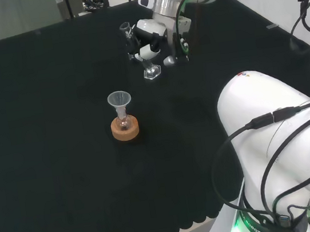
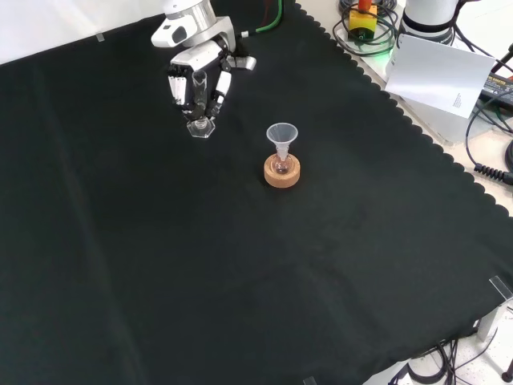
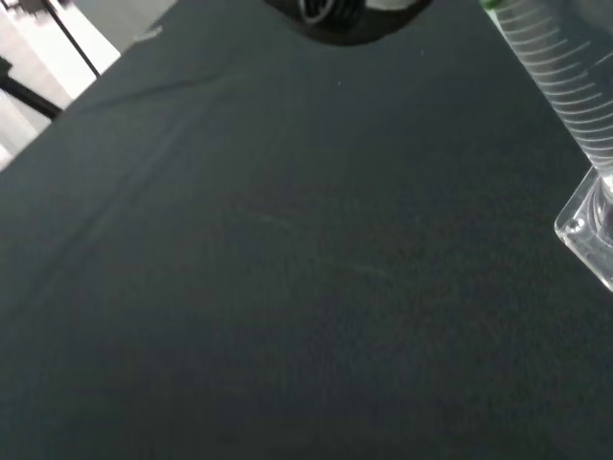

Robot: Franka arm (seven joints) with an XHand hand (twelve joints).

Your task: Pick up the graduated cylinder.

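Held tilted near the far side of the black cloth [image 2: 240,265] in the front view, the clear, slender graduated cylinder [image 2: 199,100] with fine ring marks up its tube and a flat hexagonal foot is enclosed by the black and white hand [image 2: 196,76], whose fingers curl around the tube from both sides. In the head view the same cylinder [image 1: 147,65] has its open lip above the fingers and its foot below them; whether the foot touches the cloth I cannot tell. The wrist view shows the ribbed-looking graduations on the transparent wall [image 3: 565,86] and the angular glassy base. Toward the viewer and to the right of the cylinder in the front view, apart from it, a round tan cork ring [image 2: 282,172] holds a small clear flask with a clear cone-shaped funnel [image 2: 282,135] seated in its neck. The cloth is matte, with a scalloped edge
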